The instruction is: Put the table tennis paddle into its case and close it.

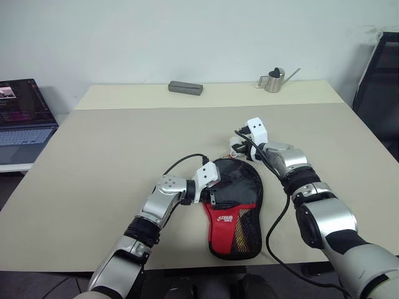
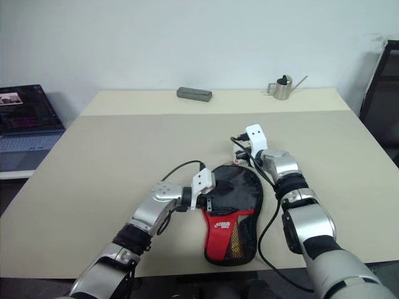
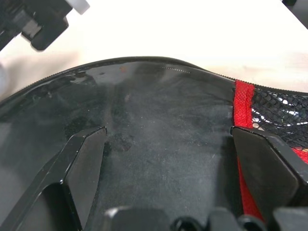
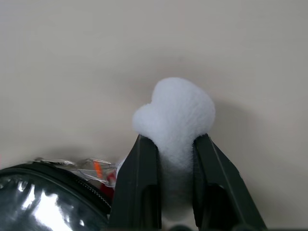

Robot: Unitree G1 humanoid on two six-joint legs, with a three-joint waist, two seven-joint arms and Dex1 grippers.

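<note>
The black fabric case (image 1: 240,180) lies flat near the table's front edge, its red logo panel (image 1: 225,216) and black mesh toward me. The table tennis paddle is hidden; a tan shape shows faintly through the mesh. My left gripper (image 3: 168,134) hovers over the case's round black part from the left, open, with a finger (image 3: 84,159) on each side and nothing between them. At the case's far rim, my right gripper (image 4: 175,144) is shut on the white fluffy pompom (image 4: 178,110), which bulges out past the fingertips above the bare table.
A small grey box (image 1: 185,88) and a metal watering can (image 1: 274,81) stand at the table's far edge. A laptop (image 1: 22,118) sits off to the left. A black cable (image 1: 277,230) hangs beside the right arm. A dark chair (image 1: 380,93) stands at the right.
</note>
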